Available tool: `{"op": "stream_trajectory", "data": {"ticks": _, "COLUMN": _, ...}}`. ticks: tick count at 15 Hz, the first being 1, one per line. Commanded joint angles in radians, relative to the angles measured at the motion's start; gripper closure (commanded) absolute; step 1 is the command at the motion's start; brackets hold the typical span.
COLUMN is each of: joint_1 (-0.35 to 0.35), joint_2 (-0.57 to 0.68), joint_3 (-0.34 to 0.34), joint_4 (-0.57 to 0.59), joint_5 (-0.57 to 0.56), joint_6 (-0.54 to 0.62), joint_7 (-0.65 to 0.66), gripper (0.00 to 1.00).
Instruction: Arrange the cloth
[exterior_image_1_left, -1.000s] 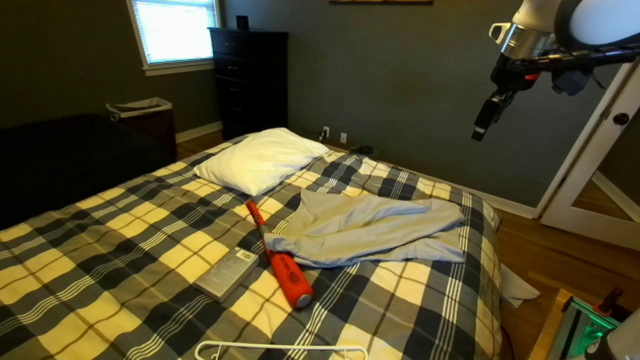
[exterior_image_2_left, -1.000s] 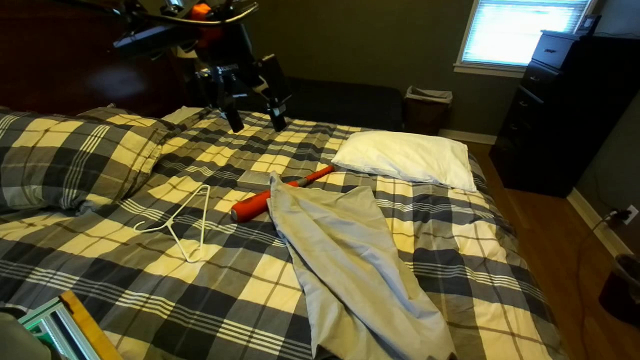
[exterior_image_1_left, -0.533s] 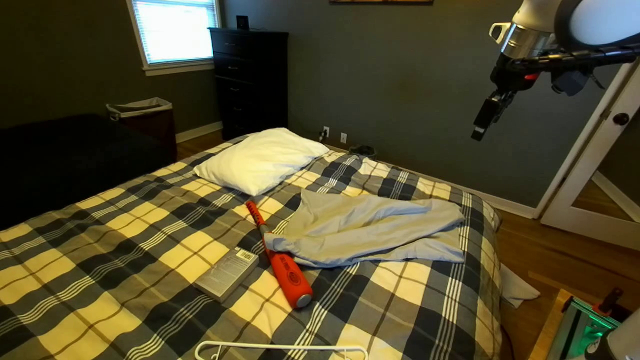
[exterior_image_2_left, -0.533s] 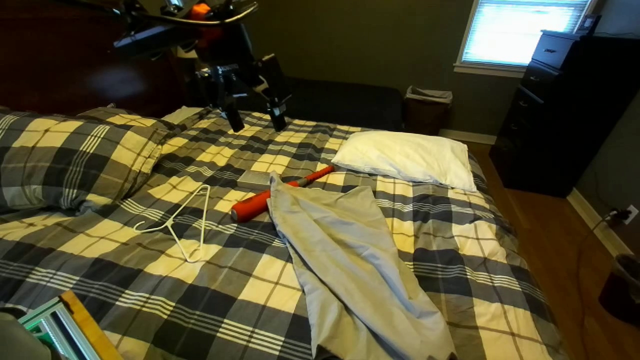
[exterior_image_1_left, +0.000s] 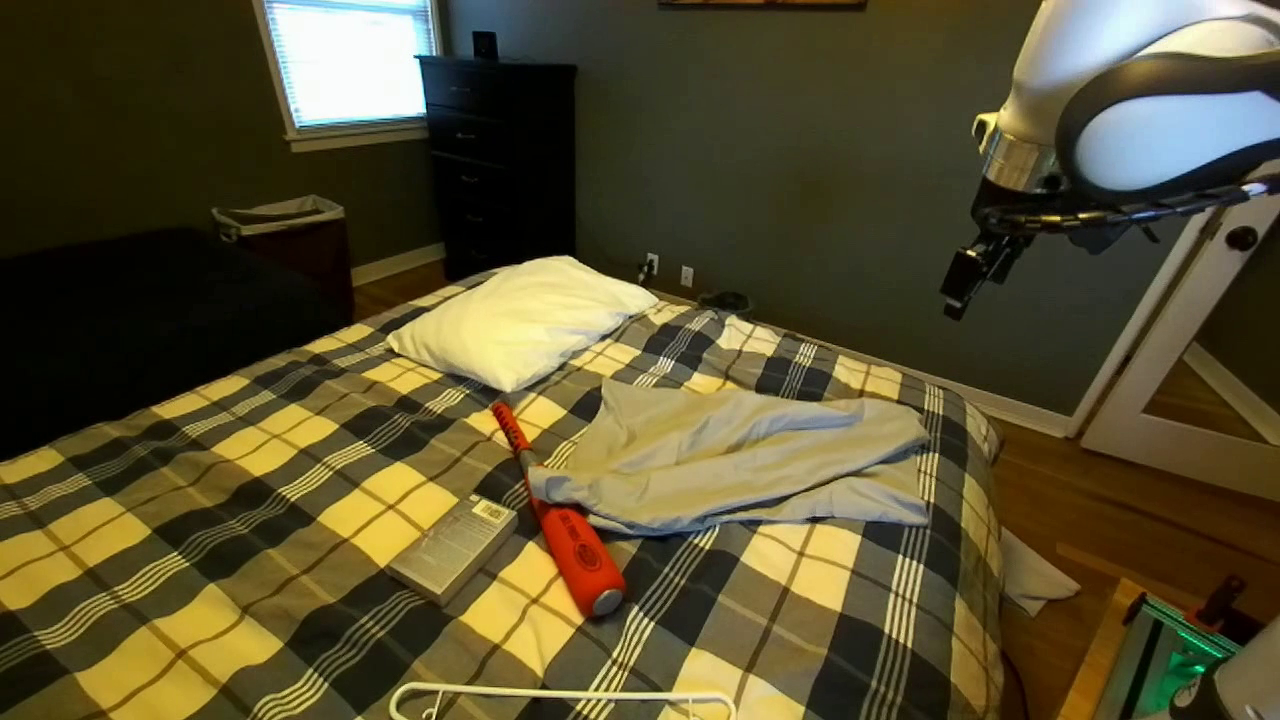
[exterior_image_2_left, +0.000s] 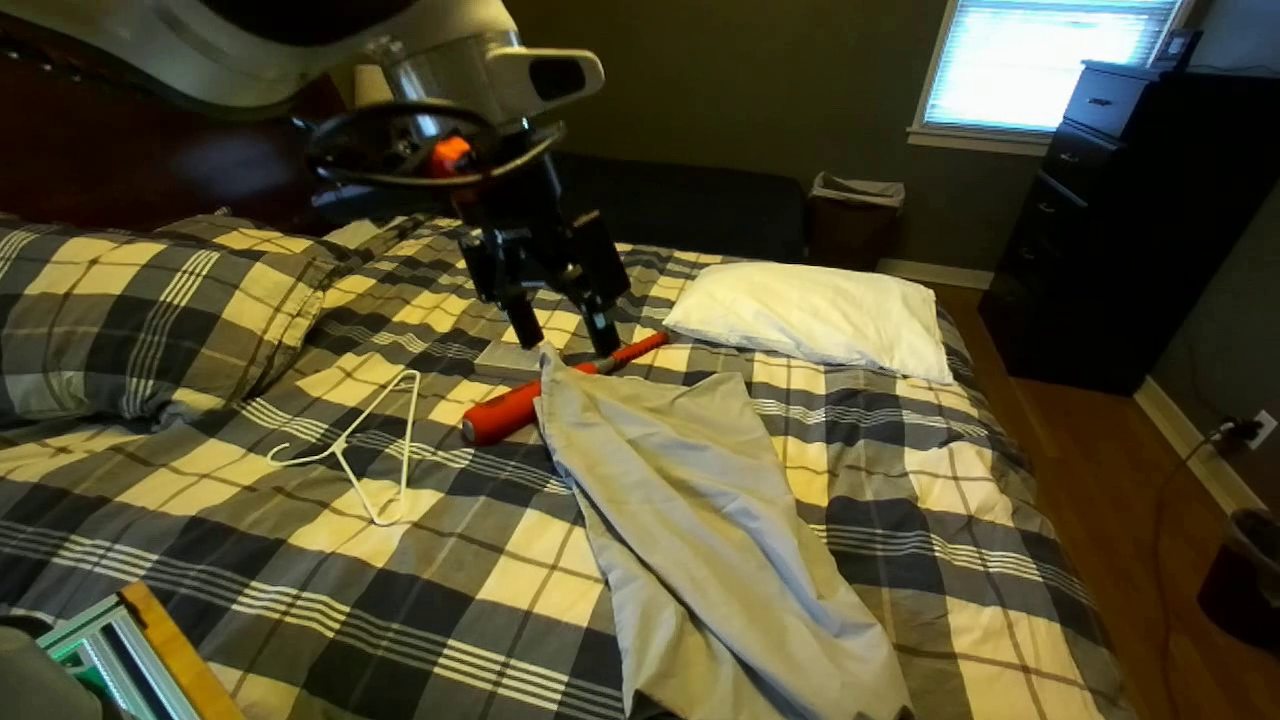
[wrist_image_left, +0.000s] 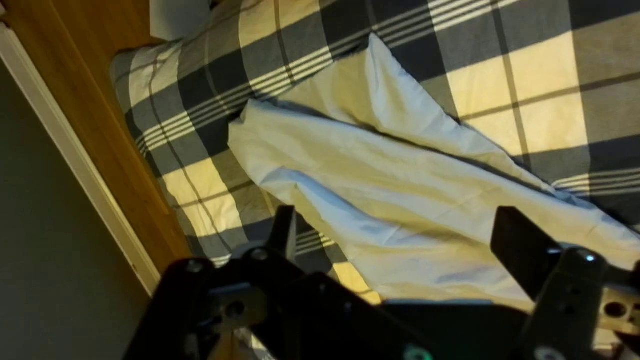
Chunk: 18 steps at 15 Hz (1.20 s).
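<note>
The cloth is a wrinkled pale grey-blue sheet lying on the plaid bed, in both exterior views (exterior_image_1_left: 740, 460) (exterior_image_2_left: 700, 520). It has long folds, and one corner lies over the red bat. In the wrist view the cloth (wrist_image_left: 425, 185) stretches diagonally below the fingers, with a folded-back flap along its upper edge. My gripper is open and empty in both exterior views (exterior_image_1_left: 957, 308) (exterior_image_2_left: 566, 340), in the air above the bed and apart from the cloth. In the wrist view the gripper (wrist_image_left: 395, 213) has its fingers wide apart, with the cloth lower down between them.
A red bat (exterior_image_1_left: 578, 555) lies at the cloth's end, with a flat grey box (exterior_image_1_left: 455, 548) beside it. A white hanger (exterior_image_2_left: 405, 450) lies near the plaid pillow (exterior_image_2_left: 150, 310). A white pillow (exterior_image_1_left: 525, 320) is farther off. The bed edge (wrist_image_left: 145, 135) drops to wooden floor.
My arm has come down, and the gripper is lower in both exterior views. It stays open. The cloth and the other things on the bed have not moved.
</note>
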Motion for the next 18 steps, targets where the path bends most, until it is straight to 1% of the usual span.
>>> {"op": "stream_trajectory", "data": {"ticks": 1, "joint_1": -0.017, "joint_2": 0.063, "joint_3": -0.034, "joint_4": -0.065, "joint_5": -0.038, "joint_6": -0.007, "joint_7": -0.021, "gripper": 0.0}}
{"op": "stream_trajectory", "data": {"ticks": 2, "joint_1": -0.014, "joint_2": 0.082, "joint_3": -0.059, "joint_4": -0.094, "joint_5": -0.041, "joint_6": -0.02, "joint_7": -0.078, "gripper": 0.0}}
{"op": "stream_trajectory", "data": {"ticks": 3, "joint_1": -0.023, "joint_2": 0.102, "joint_3": -0.073, "joint_4": -0.116, "joint_5": -0.063, "joint_6": -0.013, "joint_7": -0.106, "gripper": 0.0}}
{"op": "stream_trajectory", "data": {"ticks": 5, "joint_1": -0.069, "joint_2": 0.179, "joint_3": -0.089, "joint_4": -0.134, "joint_5": -0.132, "joint_6": -0.024, "joint_7": -0.088, "gripper": 0.0}}
{"op": "stream_trajectory", "data": {"ticks": 6, "joint_1": -0.033, "joint_2": 0.118, "joint_3": -0.08, "joint_4": -0.124, "joint_5": -0.085, "joint_6": -0.011, "joint_7": -0.075, "gripper": 0.0}}
{"op": "stream_trajectory", "data": {"ticks": 8, "joint_1": -0.042, "joint_2": 0.143, "joint_3": -0.088, "joint_4": -0.13, "joint_5": -0.093, "joint_6": -0.006, "joint_7": -0.075, "gripper": 0.0}}
{"op": "stream_trajectory", "data": {"ticks": 13, "joint_1": -0.034, "joint_2": 0.127, "joint_3": -0.081, "joint_4": -0.12, "joint_5": -0.092, "joint_6": -0.006, "joint_7": -0.075, "gripper": 0.0}}
{"op": "stream_trajectory", "data": {"ticks": 14, "joint_1": -0.028, "joint_2": 0.121, "joint_3": -0.074, "joint_4": -0.145, "joint_5": -0.106, "joint_6": 0.019, "joint_7": -0.072, "gripper": 0.0}}
{"op": "stream_trajectory", "data": {"ticks": 16, "joint_1": -0.014, "joint_2": 0.121, "joint_3": -0.099, "joint_4": -0.18, "joint_5": -0.096, "joint_6": 0.079, "joint_7": -0.129, "gripper": 0.0}}
{"op": "stream_trajectory", "data": {"ticks": 18, "joint_1": -0.019, "joint_2": 0.124, "joint_3": -0.113, "joint_4": -0.216, "joint_5": -0.109, "joint_6": 0.135, "joint_7": -0.174, "gripper": 0.0}}
